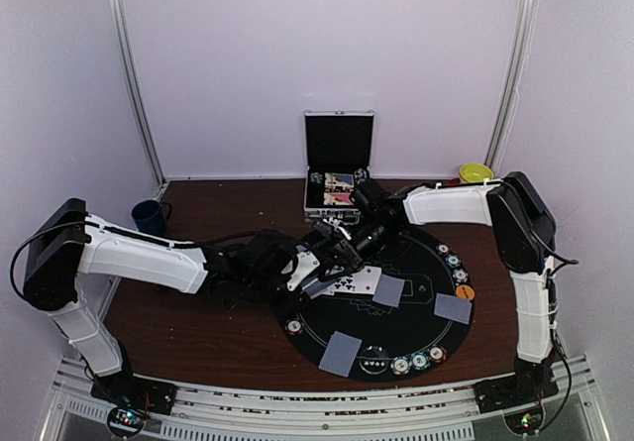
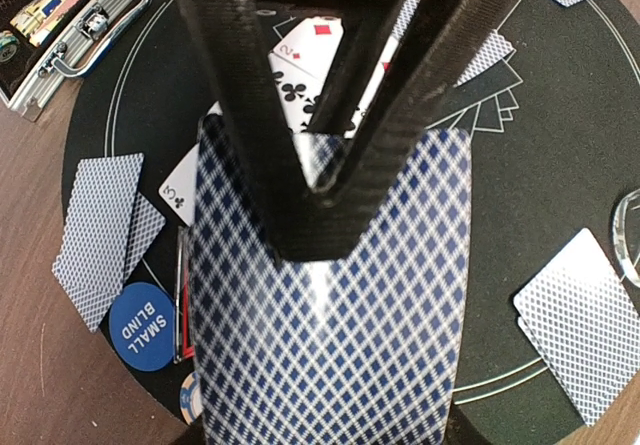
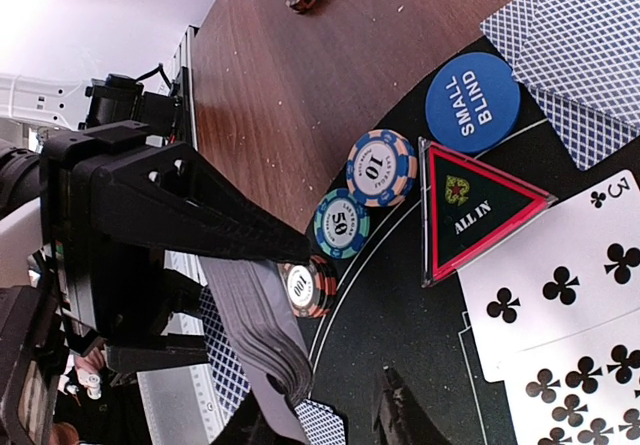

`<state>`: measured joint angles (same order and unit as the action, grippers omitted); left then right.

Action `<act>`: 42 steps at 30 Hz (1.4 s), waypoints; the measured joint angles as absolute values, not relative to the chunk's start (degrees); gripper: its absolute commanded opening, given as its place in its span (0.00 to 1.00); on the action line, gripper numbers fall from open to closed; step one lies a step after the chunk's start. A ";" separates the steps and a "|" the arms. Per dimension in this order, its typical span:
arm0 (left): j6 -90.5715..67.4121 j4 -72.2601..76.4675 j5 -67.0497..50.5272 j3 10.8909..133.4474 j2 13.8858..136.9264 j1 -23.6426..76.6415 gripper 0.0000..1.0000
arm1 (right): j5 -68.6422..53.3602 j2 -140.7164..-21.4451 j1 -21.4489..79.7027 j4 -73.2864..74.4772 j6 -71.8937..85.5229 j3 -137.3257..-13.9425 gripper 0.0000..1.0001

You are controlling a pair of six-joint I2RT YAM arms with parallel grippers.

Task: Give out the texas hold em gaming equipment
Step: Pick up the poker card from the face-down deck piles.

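Top external view: a round black poker mat (image 1: 381, 334) lies on a brown table (image 1: 198, 332), and both arms meet over the mat's far-left part. The left claw (image 1: 315, 275) is clamped on a deck of playing cards (image 1: 327, 284). The right wrist view shows one finger above the deck and one below. The right claw's fingers straddle the deck. Only dark stubs show at its own camera's bottom edge, so I cannot tell whether it is wide or closed on the deck.

Pairs of face-down cards (image 1: 342, 354) lie spread across the mat's near half, well apart. Striped chips (image 1: 420, 361) sit along the near rim, with more on the right rim beside an orange button (image 1: 465, 291). Bare table stretches left of the mat. An open silver case (image 1: 339, 164) stands at the far edge.

In the left wrist view the deck's blue diamond back fills the lower middle of the frame. A blue SMALL BLIND button (image 2: 142, 325) sits at the mat's edge, beside a red-edged ALL IN triangle (image 3: 470, 210) and a face-up three of clubs (image 2: 190, 180).
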<state>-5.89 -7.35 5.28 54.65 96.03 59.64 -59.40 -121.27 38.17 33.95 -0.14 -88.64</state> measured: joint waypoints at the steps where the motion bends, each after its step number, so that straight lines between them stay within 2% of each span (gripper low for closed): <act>1: -5.89 -7.33 5.28 54.65 96.03 59.66 0.49 | -59.79 -121.27 38.15 34.33 -0.30 -88.84 0.28; 5: -5.89 -6.85 5.21 54.65 96.03 59.72 0.49 | -60.49 -121.27 38.04 36.71 -1.54 -90.04 0.24; 19: -5.87 -6.13 4.80 54.65 96.12 60.03 0.49 | -60.86 -121.01 37.71 41.32 -4.80 -90.89 0.18; 20: -5.87 -6.15 4.73 54.65 96.14 60.05 0.49 | -60.88 -120.95 37.67 41.60 -4.91 -90.89 0.20; 22: -5.87 -6.07 4.69 54.65 96.18 60.05 0.49 | -60.77 -120.62 37.47 42.15 -5.28 -90.89 0.35; 23: -5.87 -6.04 4.69 54.65 96.20 60.05 0.49 | -60.71 -120.49 37.32 42.44 -5.43 -90.89 0.39; 27: -5.87 -5.93 4.71 54.65 96.20 60.05 0.49 | -60.29 -120.20 36.69 43.20 -5.76 -90.89 0.41; 29: -5.87 -5.91 4.71 54.65 96.20 60.05 0.49 | -60.29 -120.20 36.47 43.24 -5.82 -90.89 0.39; 36: -5.87 -5.89 4.71 54.65 96.20 60.05 0.49 | -60.71 -120.11 36.23 43.59 -6.02 -90.89 0.19; 42: -5.87 -5.89 4.71 54.65 96.23 60.05 0.49 | -62.13 -119.15 36.25 44.16 -6.13 -90.89 0.06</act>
<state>-5.87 -5.89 4.71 54.65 96.23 60.05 -62.13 -119.15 36.25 44.16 -6.13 -90.89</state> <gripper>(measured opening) 0.490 0.114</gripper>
